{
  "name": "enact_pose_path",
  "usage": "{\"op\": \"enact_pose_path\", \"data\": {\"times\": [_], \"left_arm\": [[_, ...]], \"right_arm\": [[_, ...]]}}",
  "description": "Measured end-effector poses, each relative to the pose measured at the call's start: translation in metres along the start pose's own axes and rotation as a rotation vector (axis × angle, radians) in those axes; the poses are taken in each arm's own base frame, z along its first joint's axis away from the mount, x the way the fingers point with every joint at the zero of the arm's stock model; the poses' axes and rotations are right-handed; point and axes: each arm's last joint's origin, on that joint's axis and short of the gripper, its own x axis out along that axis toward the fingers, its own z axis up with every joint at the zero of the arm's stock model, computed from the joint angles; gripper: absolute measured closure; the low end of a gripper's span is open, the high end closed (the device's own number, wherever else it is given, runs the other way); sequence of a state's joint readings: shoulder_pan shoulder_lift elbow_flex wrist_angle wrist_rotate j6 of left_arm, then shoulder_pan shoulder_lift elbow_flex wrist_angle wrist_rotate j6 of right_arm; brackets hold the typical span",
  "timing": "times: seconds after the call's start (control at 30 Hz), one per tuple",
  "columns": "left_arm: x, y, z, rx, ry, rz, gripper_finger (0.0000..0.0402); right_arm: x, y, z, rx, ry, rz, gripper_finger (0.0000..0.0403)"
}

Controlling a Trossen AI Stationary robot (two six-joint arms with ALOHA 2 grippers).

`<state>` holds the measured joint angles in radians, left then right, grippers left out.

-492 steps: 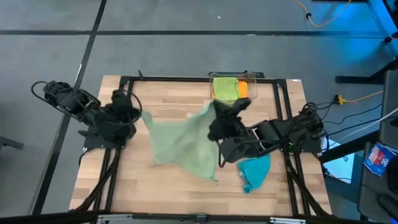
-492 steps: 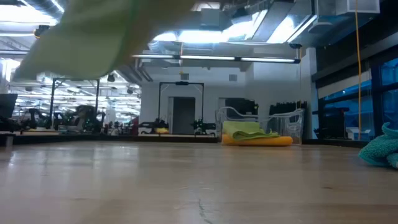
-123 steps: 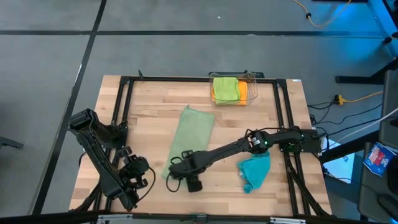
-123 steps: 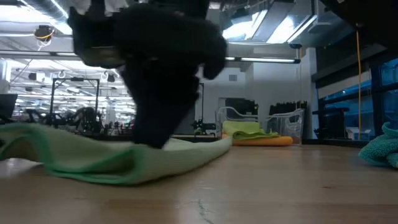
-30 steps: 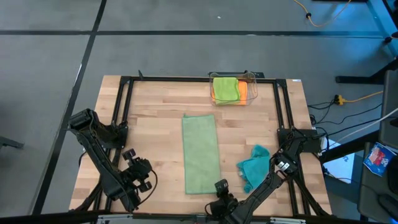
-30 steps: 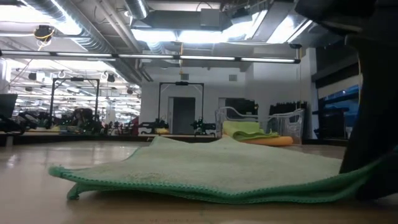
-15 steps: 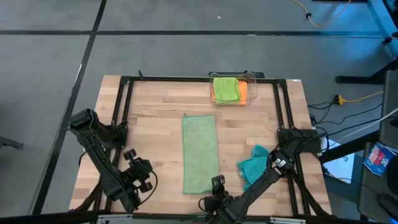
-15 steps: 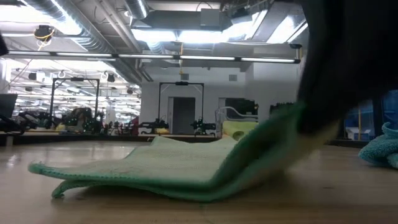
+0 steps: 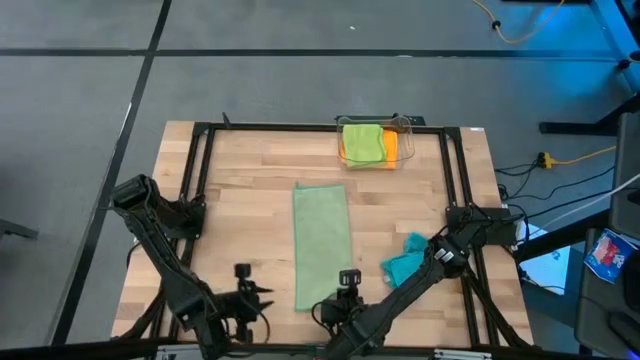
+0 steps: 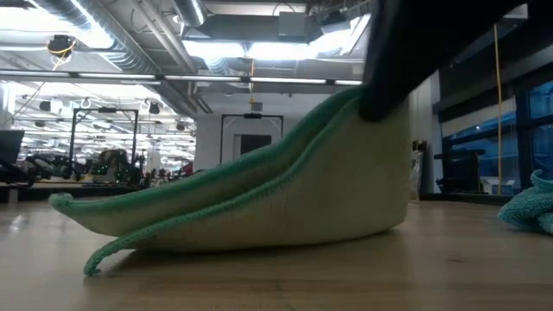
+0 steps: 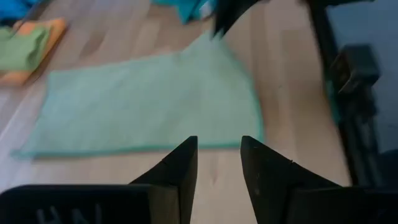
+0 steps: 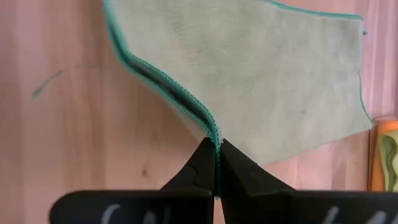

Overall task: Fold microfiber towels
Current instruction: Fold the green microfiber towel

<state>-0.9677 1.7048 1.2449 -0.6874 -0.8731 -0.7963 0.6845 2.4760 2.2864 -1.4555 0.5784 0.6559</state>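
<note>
From above, the pale sage green towel (image 9: 321, 244) lies folded into a long narrow strip on the wooden table (image 9: 240, 190), its near end pinched shut in the right gripper (image 9: 345, 291). The teal towel (image 9: 404, 262) sits crumpled just beyond that arm, and the lime green towel (image 9: 362, 141) rests on the orange towel (image 9: 391, 147) in the clear plastic bin (image 9: 403, 125), well away from both grippers. The left gripper (image 9: 246, 295) hangs beside the strip's near end, apart from it

At table height, the towel's corner is lifted, a double layer with darker green stitched edging curling up from the board

The left wrist view shows the left gripper's fingers (image 11: 180, 168) parted with nothing between, the strip just ahead

The right wrist view shows the right gripper's fingers (image 12: 204, 163) closed on the doubled edge
</note>
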Motion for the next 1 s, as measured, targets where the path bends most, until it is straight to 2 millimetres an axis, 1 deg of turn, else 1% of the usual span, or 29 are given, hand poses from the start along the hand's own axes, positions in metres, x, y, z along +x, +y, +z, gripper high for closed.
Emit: {"op": "enact_pose_path", "data": {"times": [0.07,0.13,0.3,0.4,0.6,0.67,0.8,1.0], "left_arm": [[0.009,-0.005,0.003,0.026,-0.018,-0.011,0.0286],[0.023,-0.01,0.002,0.066,-0.013,-0.006,0.0286],[0.06,-0.02,-0.013,0.118,0.052,0.022,0.0286],[0.073,-0.027,-0.02,0.112,0.053,0.024,0.0286],[0.084,-0.052,-0.025,0.1,-0.016,-0.085,0.0286],[0.087,-0.056,-0.028,0.118,-0.022,-0.108,0.0286],[0.095,-0.052,-0.026,0.099,-0.011,-0.094,0.0276],[0.109,-0.042,-0.02,0.057,0.027,-0.102,0.0237]], "right_arm": [[0.003,-0.004,0.003,0.009,0.005,-0.003,0.0397],[0.005,-0.006,0.004,0.016,0.009,-0.005,0.0397],[0.008,-0.01,0.006,0.022,0.021,-0.002,0.0397],[0.008,-0.01,0.006,0.024,0.025,-0.001,0.0397],[0.008,-0.01,0.005,0.057,0.034,-0.005,0.0397],[0.008,-0.01,0.005,0.061,0.034,-0.005,0.0397],[0.008,-0.01,0.005,0.07,0.034,-0.004,0.0397],[0.008,-0.01,0.005,0.088,0.034,-0.005,0.0397]]}}
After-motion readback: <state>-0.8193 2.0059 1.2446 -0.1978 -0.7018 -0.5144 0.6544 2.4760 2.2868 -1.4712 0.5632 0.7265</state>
